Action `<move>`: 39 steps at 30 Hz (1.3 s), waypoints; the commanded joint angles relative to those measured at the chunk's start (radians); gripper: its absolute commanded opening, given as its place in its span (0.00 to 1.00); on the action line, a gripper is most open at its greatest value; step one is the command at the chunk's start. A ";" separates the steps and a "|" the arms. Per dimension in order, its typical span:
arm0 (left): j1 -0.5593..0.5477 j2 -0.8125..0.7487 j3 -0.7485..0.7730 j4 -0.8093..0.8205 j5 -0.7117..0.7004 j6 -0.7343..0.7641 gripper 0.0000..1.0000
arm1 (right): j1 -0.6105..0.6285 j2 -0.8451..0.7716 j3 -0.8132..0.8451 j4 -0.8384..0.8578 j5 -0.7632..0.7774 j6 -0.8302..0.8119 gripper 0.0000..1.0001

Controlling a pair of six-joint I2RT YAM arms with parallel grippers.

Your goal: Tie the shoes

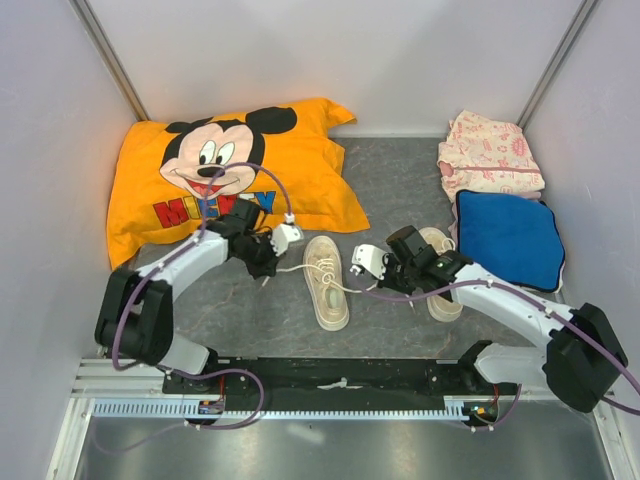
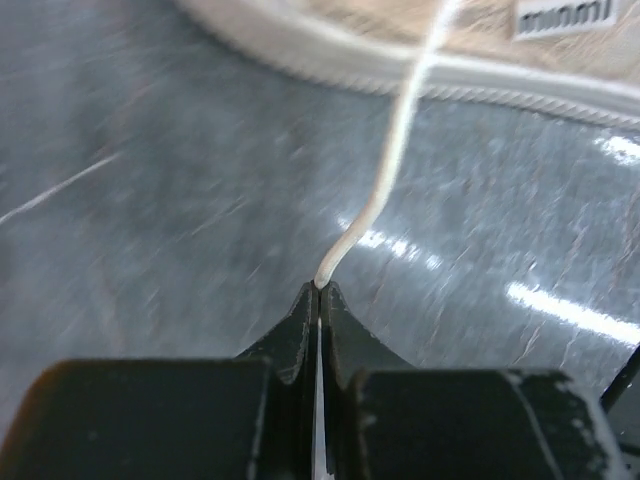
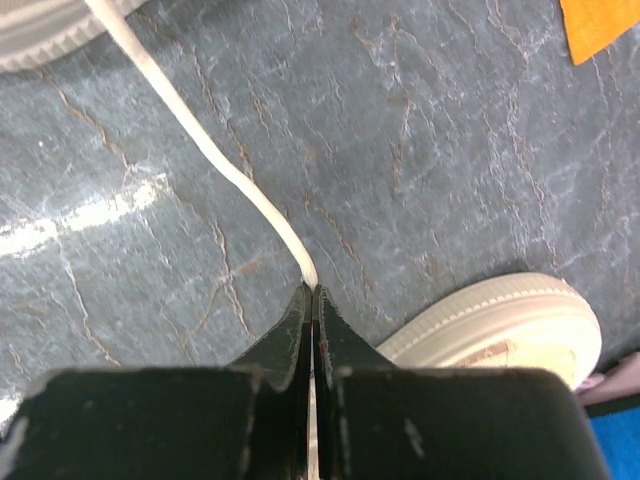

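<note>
Two cream-beige sneakers lie on the grey table. The left shoe [image 1: 326, 283] is in the middle; the right shoe [image 1: 441, 272] is partly under my right arm. My left gripper [image 1: 267, 270] is just left of the middle shoe, shut on the end of one white lace [image 2: 395, 150] that runs to the knot on top of the shoe. My right gripper [image 1: 396, 291] is between the shoes, shut on the other white lace [image 3: 200, 140], which runs to the knot on top of the middle shoe. The right shoe's toe [image 3: 500, 320] lies beside the right gripper's fingers.
An orange Mickey Mouse pillow [image 1: 200, 170] lies at the back left, its corner showing in the right wrist view [image 3: 600, 25]. A blue cushion [image 1: 510, 235] and a pink patterned cloth [image 1: 490, 155] lie at the back right. Grey walls close in both sides.
</note>
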 commanded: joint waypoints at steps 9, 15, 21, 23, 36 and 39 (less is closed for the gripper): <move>0.270 -0.259 0.009 -0.105 -0.056 0.143 0.02 | -0.094 -0.132 -0.077 -0.121 -0.002 -0.165 0.00; 0.362 -0.176 0.066 -0.016 -0.109 0.050 0.01 | -0.120 -0.149 -0.073 -0.146 -0.034 -0.177 0.00; 0.407 -0.109 0.138 0.006 -0.124 0.027 0.02 | -0.120 -0.123 -0.046 -0.158 -0.126 -0.168 0.00; 0.407 -0.105 0.147 -0.006 -0.097 0.025 0.01 | -0.118 -0.116 -0.043 -0.155 -0.148 -0.167 0.00; 0.418 -0.047 0.175 -0.066 -0.045 0.053 0.02 | -0.106 -0.077 -0.048 -0.181 -0.171 -0.225 0.00; 0.402 -0.039 0.163 -0.098 0.063 0.069 0.02 | -0.106 0.001 -0.010 -0.132 -0.166 -0.190 0.00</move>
